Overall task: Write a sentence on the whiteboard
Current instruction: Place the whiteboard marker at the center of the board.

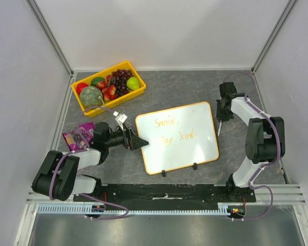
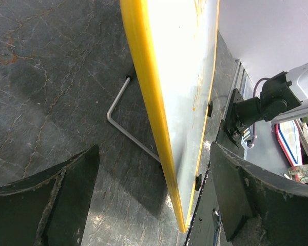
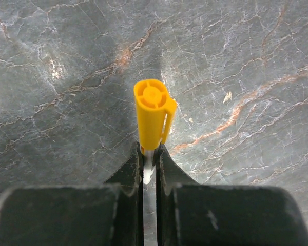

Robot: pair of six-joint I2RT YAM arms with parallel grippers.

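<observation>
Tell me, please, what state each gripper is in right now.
Left gripper: open, straddling the edge of the large white orange-rimmed whiteboard.
Right gripper: shut on the yellow-capped white marker pen.

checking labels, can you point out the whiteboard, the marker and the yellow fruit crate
whiteboard (image 1: 179, 154), top external view, bare lower middle of its white face
marker (image 3: 150, 120), right wrist view, side of its yellow cap
yellow fruit crate (image 1: 124, 100), top external view, its near wall
</observation>
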